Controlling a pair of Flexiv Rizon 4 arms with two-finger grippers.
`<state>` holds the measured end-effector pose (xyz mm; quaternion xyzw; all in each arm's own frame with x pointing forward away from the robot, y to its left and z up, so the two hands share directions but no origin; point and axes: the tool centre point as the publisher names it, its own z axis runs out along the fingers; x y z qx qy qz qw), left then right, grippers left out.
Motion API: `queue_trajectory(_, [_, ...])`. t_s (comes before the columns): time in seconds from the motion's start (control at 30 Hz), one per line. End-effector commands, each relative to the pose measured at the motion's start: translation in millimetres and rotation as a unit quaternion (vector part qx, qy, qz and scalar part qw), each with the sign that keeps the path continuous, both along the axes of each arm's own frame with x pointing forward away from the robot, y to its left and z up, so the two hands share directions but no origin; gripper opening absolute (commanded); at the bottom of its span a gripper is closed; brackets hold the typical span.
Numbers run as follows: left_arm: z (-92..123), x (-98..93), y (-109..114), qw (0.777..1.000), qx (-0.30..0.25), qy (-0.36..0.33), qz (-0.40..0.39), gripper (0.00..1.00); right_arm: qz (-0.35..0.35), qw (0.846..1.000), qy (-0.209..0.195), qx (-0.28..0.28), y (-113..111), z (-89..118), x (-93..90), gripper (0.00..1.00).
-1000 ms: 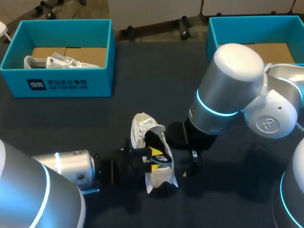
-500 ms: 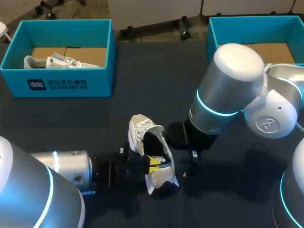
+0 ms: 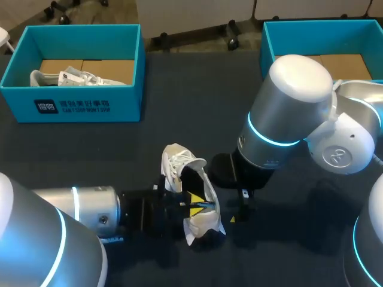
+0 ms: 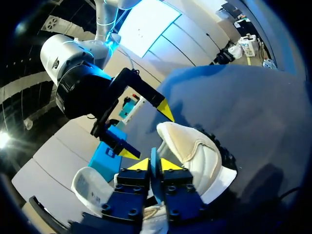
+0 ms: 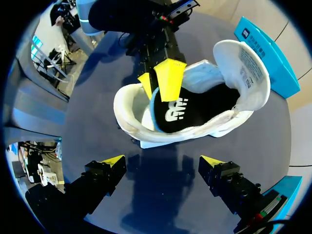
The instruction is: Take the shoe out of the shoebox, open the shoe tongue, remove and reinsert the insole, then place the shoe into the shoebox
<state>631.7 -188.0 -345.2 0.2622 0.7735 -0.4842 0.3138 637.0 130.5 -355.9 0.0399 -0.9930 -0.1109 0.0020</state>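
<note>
A white shoe [image 3: 197,224] lies on the dark table, its tongue [image 5: 243,58] folded open. Inside it is a black insole [image 5: 181,113] with a blue edge. My left gripper [image 3: 194,203] comes in low from the left and reaches into the shoe's heel end. In the left wrist view its yellow tips are shut on the insole's thin blue edge [image 4: 153,168]. My right gripper [image 5: 161,161] stands wide open beside the shoe and holds nothing; it also shows in the left wrist view [image 4: 146,131], just beyond the shoe [image 4: 195,151].
A teal shoebox [image 3: 72,107] at the back left holds another white shoe [image 3: 78,78]. A second teal shoebox [image 3: 317,24] stands at the back right, behind my right arm's bulky elbow [image 3: 293,101]. Bare table lies between the boxes and the shoe.
My left gripper's fingers have closed onto the insole's heel end inside the shoe. The shoe has shifted slightly to the left. The right arm has not moved.
</note>
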Motion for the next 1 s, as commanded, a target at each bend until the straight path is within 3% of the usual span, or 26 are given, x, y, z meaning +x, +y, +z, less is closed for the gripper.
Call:
queue_trajectory(0.03, [13.0,-7.3,16.2,1.000,0.003,0.007,-0.016,0.42,0.000,1.000,0.000,0.000,1.4,-1.6,0.0,1.00])
queue_trajectory(0.6, [26.1,-16.7,38.9,0.997,0.057,0.019,-0.043,0.36,0.000,1.000,0.005,0.005,-1.0,0.4,2.5,1.00])
queue_trajectory(1.0, [31.5,-23.6,60.7,0.984,0.141,0.051,-0.094,0.35,-0.004,0.999,0.041,0.014,-66.2,27.7,17.0,1.00])
